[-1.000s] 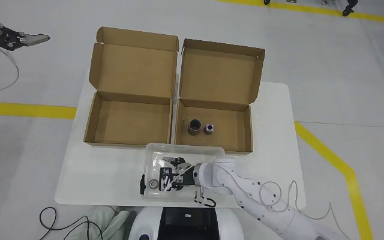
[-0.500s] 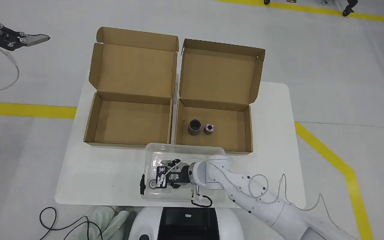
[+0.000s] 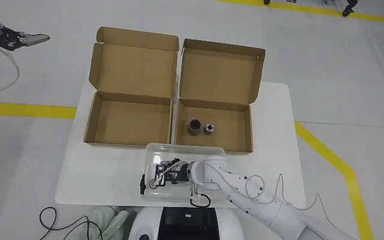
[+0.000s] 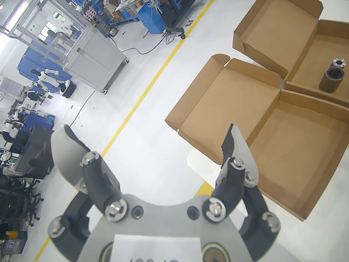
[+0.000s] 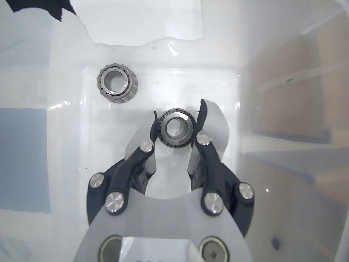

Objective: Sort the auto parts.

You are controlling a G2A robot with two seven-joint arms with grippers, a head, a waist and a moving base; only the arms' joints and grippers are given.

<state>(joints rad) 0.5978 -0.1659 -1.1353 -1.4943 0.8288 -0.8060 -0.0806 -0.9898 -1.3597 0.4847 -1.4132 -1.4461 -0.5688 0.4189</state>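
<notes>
- Bearing [image 5: 177,142] sits in the clear bin [image 3: 180,146], bore axis pointing along our right gripper [image 5: 178,117], which looks clamped across its sides.
- Left gripper [image 4: 148,137] hangs released, well outside the bin; we lift with the right.

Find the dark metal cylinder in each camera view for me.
Top view: the dark cylinder stands in the cardboard box on the robot's right, beside a small silver part.
Left wrist view: it stands in the farther box.
Right wrist view: faces a bearing in the clear bin instead.
Shared landmark: the cardboard boxes.
</notes>
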